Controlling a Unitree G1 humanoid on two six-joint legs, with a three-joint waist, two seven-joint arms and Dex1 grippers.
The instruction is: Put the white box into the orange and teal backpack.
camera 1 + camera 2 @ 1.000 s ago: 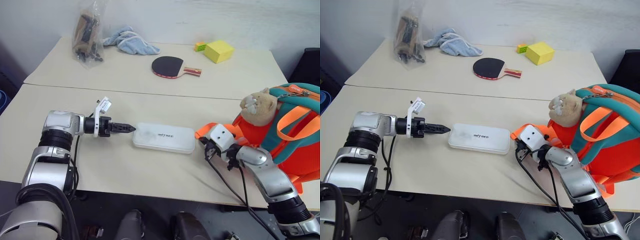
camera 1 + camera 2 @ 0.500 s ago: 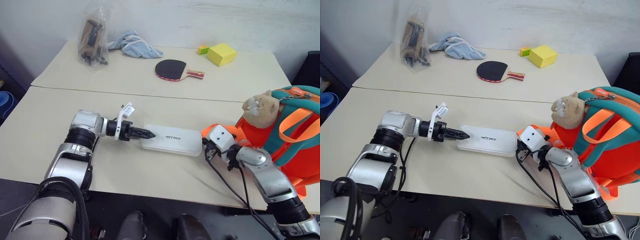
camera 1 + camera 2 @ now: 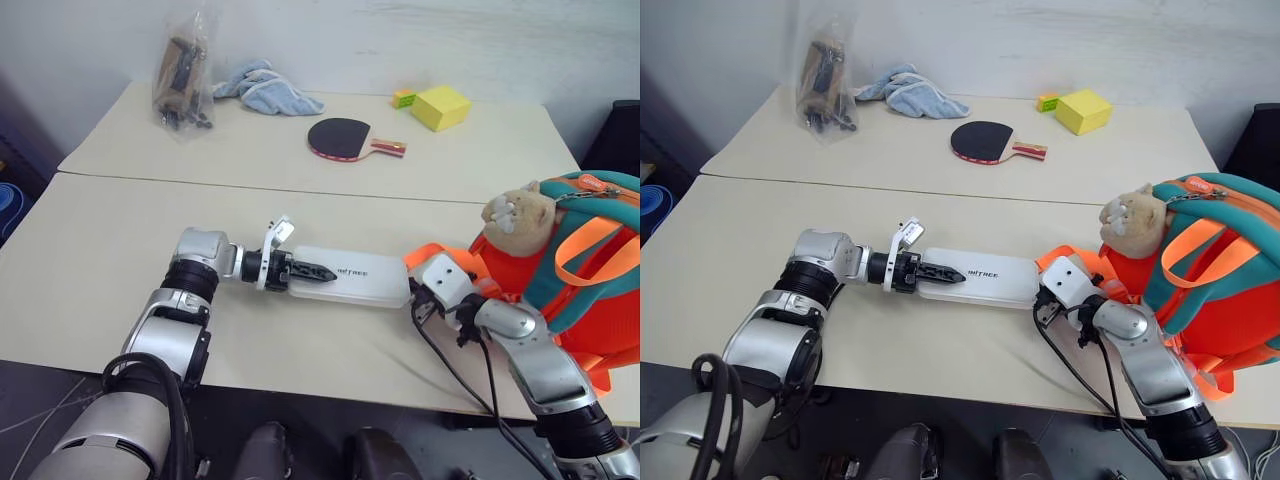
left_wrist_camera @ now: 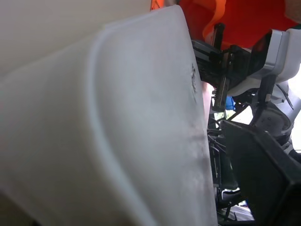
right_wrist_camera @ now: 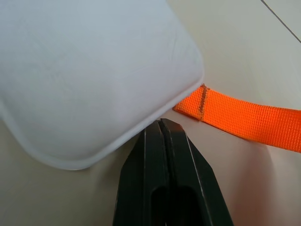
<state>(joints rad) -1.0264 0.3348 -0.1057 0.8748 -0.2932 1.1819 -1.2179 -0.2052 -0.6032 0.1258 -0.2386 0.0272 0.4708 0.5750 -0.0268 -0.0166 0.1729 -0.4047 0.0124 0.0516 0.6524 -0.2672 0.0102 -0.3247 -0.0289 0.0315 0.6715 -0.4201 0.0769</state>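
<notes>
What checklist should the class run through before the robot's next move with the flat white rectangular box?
1. Left hand on the flat white rectangular box: ok, fingers over its near end.
2. Firm grip on the box: cannot tell.
3. Right hand shut, at the box's other end: ok.
4. Orange and teal backpack opening ready: cannot tell.
5. Orange strap beside the box corner: not ok, could snag.
</notes>
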